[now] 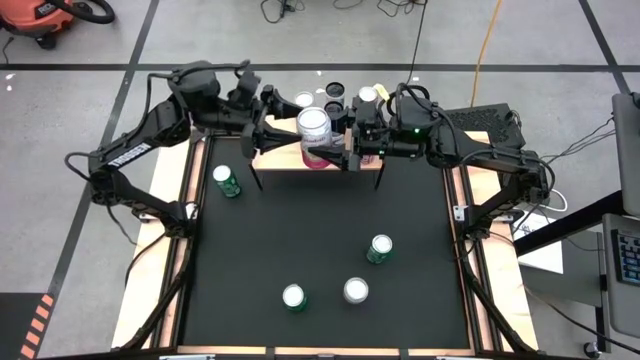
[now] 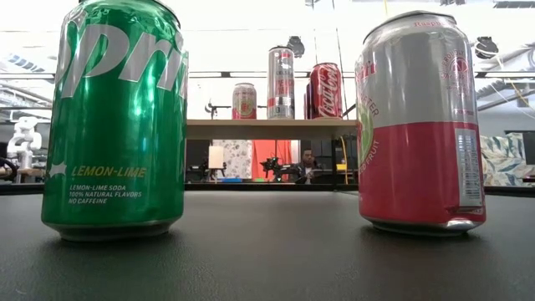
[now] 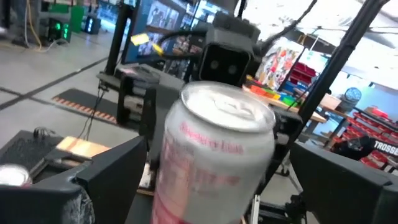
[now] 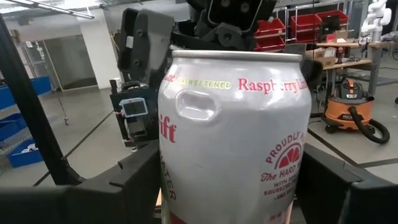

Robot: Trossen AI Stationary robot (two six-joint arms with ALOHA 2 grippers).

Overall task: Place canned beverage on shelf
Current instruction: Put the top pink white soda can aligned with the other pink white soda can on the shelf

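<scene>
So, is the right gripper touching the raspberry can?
Touching. Right wrist view: the right gripper has both fingers flush against the raspberry can, no gap.

raspberry can (image 3: 214,162) blurred and cut off below, shelf (image 1: 275,160) mostly hidden under arms

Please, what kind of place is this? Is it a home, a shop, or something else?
Most likely a robotics lab or workshop. An orange shop vacuum stands on the bare concrete floor, red storage bins fill racks behind, and loose cables lie around the black-topped table with wooden side rails.
</scene>
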